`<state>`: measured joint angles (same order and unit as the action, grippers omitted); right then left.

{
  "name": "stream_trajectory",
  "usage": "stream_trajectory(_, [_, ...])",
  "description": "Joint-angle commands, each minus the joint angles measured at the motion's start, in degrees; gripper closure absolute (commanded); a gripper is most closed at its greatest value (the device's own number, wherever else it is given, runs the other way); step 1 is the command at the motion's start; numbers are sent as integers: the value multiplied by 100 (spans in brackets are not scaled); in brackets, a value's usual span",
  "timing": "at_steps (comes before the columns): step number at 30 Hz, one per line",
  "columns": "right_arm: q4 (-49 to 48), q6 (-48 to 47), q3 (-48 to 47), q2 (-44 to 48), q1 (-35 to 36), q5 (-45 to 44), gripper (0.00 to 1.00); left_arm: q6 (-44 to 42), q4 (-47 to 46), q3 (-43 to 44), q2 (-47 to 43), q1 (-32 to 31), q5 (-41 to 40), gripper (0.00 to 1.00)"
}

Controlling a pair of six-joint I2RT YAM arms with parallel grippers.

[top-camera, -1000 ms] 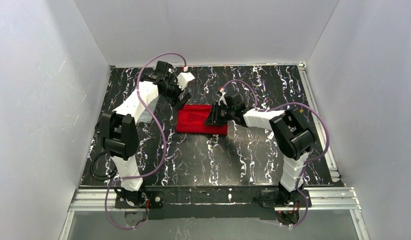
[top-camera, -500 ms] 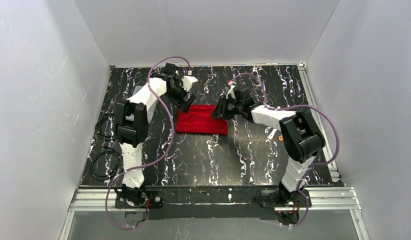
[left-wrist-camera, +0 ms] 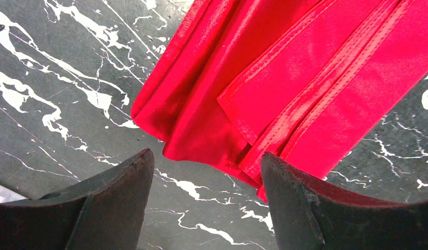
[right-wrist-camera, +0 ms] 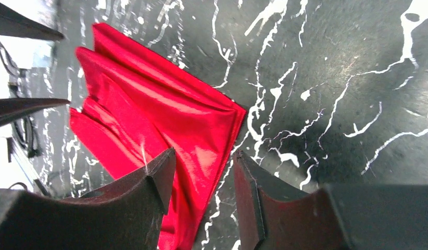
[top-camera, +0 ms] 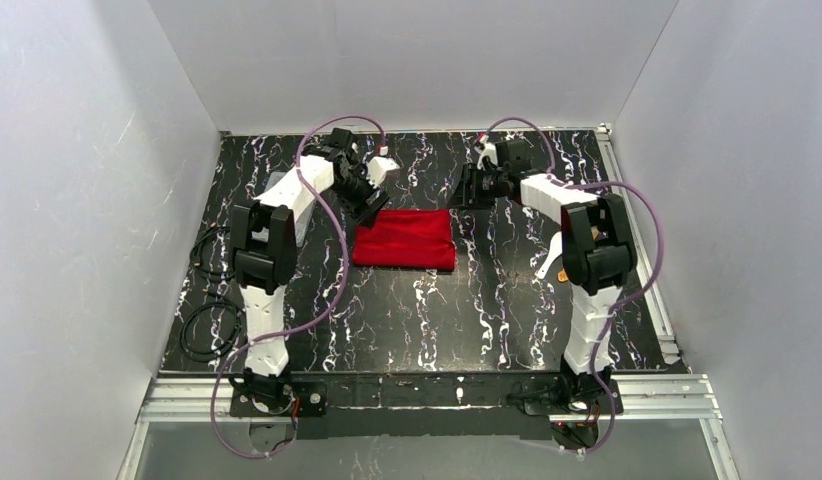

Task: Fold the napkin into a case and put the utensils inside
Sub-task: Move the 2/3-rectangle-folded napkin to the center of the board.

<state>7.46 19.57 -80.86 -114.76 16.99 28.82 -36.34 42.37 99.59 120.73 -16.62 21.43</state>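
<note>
Top external view has the red napkin (top-camera: pixel 404 238) lying flat as a folded rectangle, a little toward 12 o'clock from the middle of the black marbled table (top-camera: pixel 427 330), its long side running from 9 to 3 o'clock. My left gripper (top-camera: pixel 371 204) hangs at the napkin's 11 o'clock corner. My right gripper (top-camera: pixel 467 188) sits off the 1 o'clock corner, apart from the cloth and over bare table. Seen from my left wrist, my left gripper (left-wrist-camera: pixel 206 192) stands well open, its two dark fingers (left-wrist-camera: pixel 105 208) spread wide and holding nothing. Only the table and one corner of the napkin (left-wrist-camera: pixel 285 78) show between them. The finger at 5 o'clock in that view overlaps the cloth's edge, and I cannot tell whether it touches. The cloth there shows its layers, a hemmed and stitched fold lying over a smoother, shinier one beneath. Seen from my right wrist, my right gripper (right-wrist-camera: pixel 201 177) is parted by a narrower gap and is also empty. A strip of the napkin (right-wrist-camera: pixel 149 114) and the table show through that gap. Most of the cloth lies toward 10 o'clock in that view, with one sharp corner pointing to 3 o'clock. From above, at 3 o'clock of the napkin and well apart from it, a small pale piece lies close by my right arm. It looks like the white spoon (top-camera: pixel 545 264), with a speck of orange-yellow just beside it, though both are too small to be sure of.
</note>
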Motion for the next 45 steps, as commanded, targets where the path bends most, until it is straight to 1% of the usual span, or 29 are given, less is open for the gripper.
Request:
stream_trajectory(1, [462,-546,-470,-487,30,427,46,-239,165,118,124,-7,-194,28])
stream_trajectory(6, [371,-495,-626,-839,24,543,46,-171,-57,90,215,-5,-508,29])
stream_trajectory(9, [167,-328,-633,-979,36,734,47,-175,-104,117,253,-3,-497,35])
stream_trajectory(10, [79,-268,-619,-1006,33,780,47,-184,-109,132,277,-5,-481,39])
stream_trajectory(11, [-5,-209,-604,-1024,39,823,48,-186,-108,146,310,-3,-453,45])
stream_trajectory(13, [-174,-109,-563,-1041,38,880,50,-192,-112,175,352,-3,-435,61])
stream_trajectory(15, [-378,24,-491,-1061,41,960,51,-185,-101,189,349,-7,-391,71])
stream_trajectory(18, [-529,151,-471,-1137,40,1094,54,-179,-109,171,290,-1,-288,80])
stream_trajectory(21, [-698,311,-414,-1187,44,1188,56,-212,-52,175,314,0,-207,82])
stream_trajectory(22, [-777,341,-394,-1189,43,1188,58,-242,-29,170,330,1,-194,85])
stream_trajectory(23, [-871,371,-377,-1190,48,1188,60,-254,-17,162,355,-6,-206,96])
stream_trajectory(24, [-916,403,-349,-1189,45,1180,64,-272,-4,157,377,-1,-224,99])
stream_trajectory(27, [-976,439,-291,-1177,49,1141,72,-264,0,161,384,0,-255,100])
stream_trajectory(30, [-1034,465,-234,-1109,47,1064,77,-268,3,148,325,-7,-189,100])
stream_trajectory(31, [-1025,456,-241,-1070,43,1027,76,-265,2,146,292,-8,-165,100])
stream_trajectory(32, [-933,381,-265,-1021,42,988,71,-265,1,148,271,-5,-139,100])
stream_trajectory(34, [-463,82,-375,-878,19,756,55,-273,6,136,236,1,-125,100])
stream_trajectory(36, [-304,-81,-422,-766,-15,521,45,-295,1,111,223,-5,-131,100])
stream_trajectory(40, [45,-243,-591,-834,-39,338,39,-312,5,83,215,-8,-122,100])
stream_trajectory(43, [78,-257,-510,-828,-39,219,36,-313,6,48,214,-2,-113,100])
stream_trajectory(45, [123,-300,-486,-741,-45,286,33,-327,2,30,206,-1,-108,100])
